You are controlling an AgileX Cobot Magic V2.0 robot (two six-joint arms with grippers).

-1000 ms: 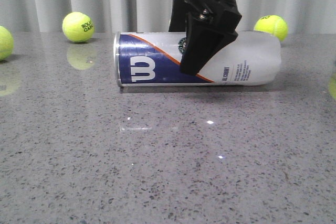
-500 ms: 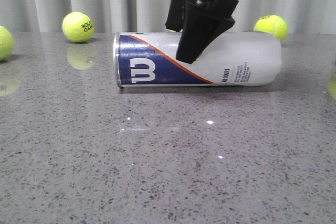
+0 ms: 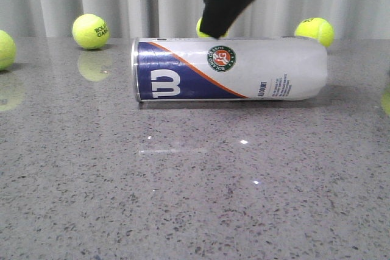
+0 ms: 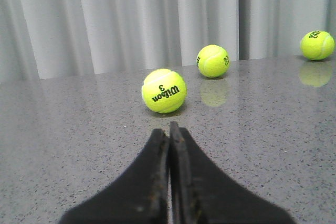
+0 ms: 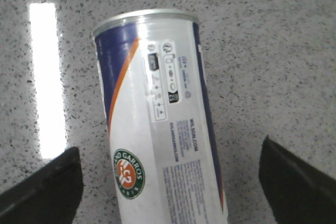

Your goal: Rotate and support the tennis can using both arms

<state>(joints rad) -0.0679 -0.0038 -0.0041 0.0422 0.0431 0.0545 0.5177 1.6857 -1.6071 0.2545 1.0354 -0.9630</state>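
Observation:
The tennis can (image 3: pixel 231 68) lies on its side on the grey table (image 3: pixel 195 199), metal rim to the left, with the white "W", the orange stripe and the round green-red emblem facing the camera. My right gripper (image 3: pixel 214 28) hangs just above the can's middle without touching it. In the right wrist view the right gripper (image 5: pixel 168 150) is open, with one finger on each side of the can (image 5: pixel 163 129) and clear of it. My left gripper (image 4: pixel 169 127) is shut and empty, low over the table. It is out of the front view.
Yellow tennis balls sit along the back of the table: at the far left (image 3: pixel 5 49), back left (image 3: pixel 90 31), behind the right gripper (image 3: pixel 207 27) and back right (image 3: pixel 314 30). Three balls lie ahead of the left gripper, the nearest (image 4: pixel 164 91) close. A curtain hangs behind.
My right gripper has lifted from around the can's middle to just above it, uncovering the emblem. The can has stayed on its side in the same place.

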